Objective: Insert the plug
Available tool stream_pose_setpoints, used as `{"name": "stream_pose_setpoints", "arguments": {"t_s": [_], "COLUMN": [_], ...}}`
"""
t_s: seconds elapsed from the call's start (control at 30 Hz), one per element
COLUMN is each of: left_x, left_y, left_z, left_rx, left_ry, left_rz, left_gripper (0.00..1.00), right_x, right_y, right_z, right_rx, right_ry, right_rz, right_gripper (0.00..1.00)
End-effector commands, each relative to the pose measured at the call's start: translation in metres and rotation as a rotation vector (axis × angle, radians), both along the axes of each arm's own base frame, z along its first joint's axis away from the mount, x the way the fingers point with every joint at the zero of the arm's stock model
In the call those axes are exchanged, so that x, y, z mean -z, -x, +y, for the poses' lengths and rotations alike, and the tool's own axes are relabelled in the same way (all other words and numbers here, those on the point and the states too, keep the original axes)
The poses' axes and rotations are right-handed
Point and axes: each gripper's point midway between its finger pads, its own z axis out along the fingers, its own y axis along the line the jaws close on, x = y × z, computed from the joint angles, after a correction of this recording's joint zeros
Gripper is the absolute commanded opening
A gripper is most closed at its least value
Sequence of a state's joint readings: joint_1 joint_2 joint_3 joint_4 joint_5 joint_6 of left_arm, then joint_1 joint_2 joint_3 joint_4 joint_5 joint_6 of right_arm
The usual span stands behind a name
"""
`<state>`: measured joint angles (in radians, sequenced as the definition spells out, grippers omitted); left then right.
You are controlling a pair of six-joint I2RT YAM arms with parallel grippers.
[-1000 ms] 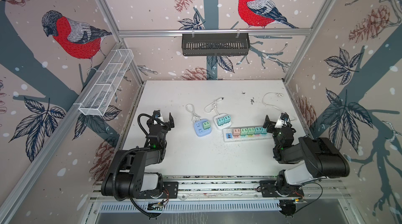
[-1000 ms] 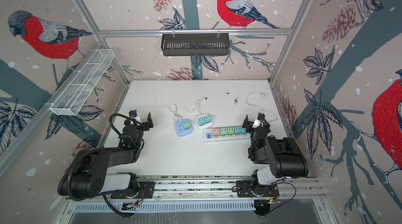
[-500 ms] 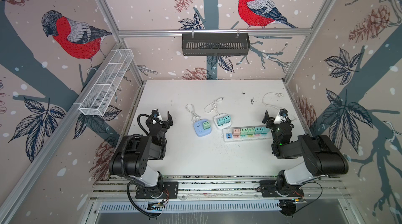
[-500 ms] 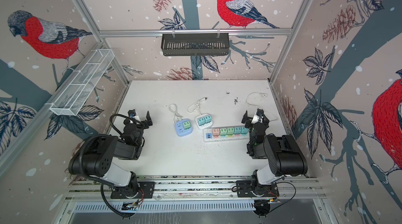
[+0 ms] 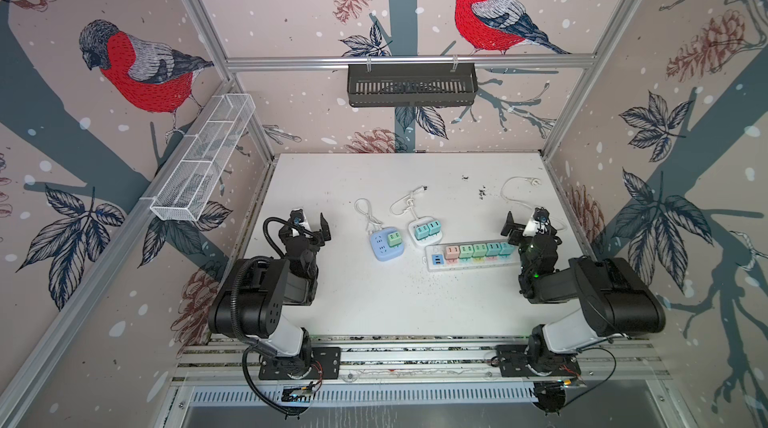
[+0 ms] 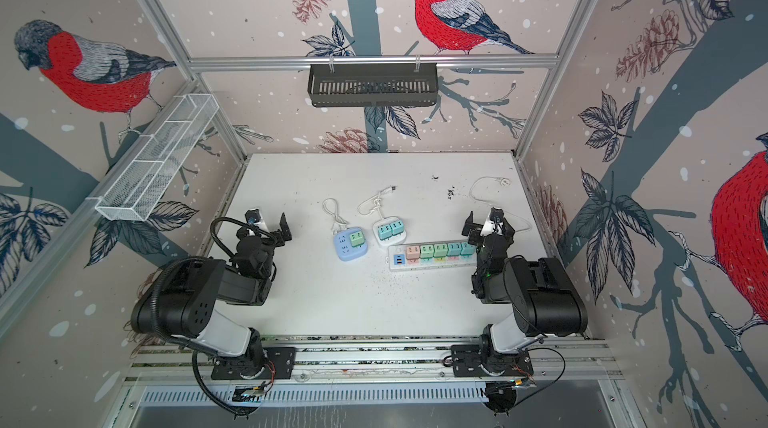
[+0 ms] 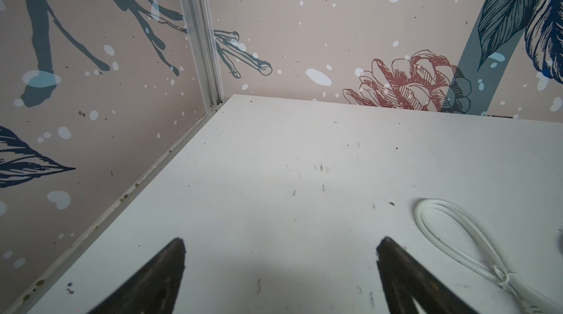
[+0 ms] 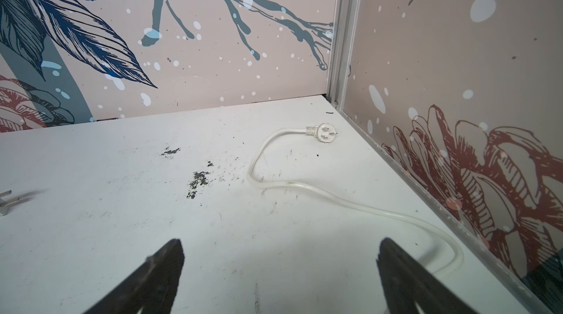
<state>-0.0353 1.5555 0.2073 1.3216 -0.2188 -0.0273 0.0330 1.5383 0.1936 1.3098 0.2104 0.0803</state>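
Cube socket (image 5: 380, 248) left of power strip (image 5: 434, 265); plug (image 5: 536, 182) behind.

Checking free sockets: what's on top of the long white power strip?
Five cube adapters sit in a row on the power strip: one pink, two green, two teal. The sockets beneath them are covered. The USB ports are uncovered.

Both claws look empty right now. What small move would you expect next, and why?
Probably the right gripper reaches forward toward the white plug: its jaws stand open and empty, and that plug lies loose on the table ahead of it, plugged into nothing.
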Motion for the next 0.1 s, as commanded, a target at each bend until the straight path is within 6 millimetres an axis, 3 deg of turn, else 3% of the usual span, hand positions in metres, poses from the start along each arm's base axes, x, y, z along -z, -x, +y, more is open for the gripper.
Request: {"name": "stream_pose_setpoints", "arguments": {"t_s": [0.0,0.07], "left_x": [-0.0075,-0.0077], "left_y": [-0.0012,-0.0012], "left_z": [0.0026,0.0029], "left_rx": [-0.017,-0.018], "left_ry": [0.004,0.005], "left_rz": [-0.03,-0.032], "left_gripper": [0.98,0.98], "right_x": [-0.0074,-0.008], "right_y": [-0.0012,-0.0004], "right_z": [-0.0006,-0.0009], "right_rx": [0.006,0.007], "right_ry": [0.001,0.0], "right_rz": [-0.029,-0.032], "right_gripper": [1.0,1.0]}}
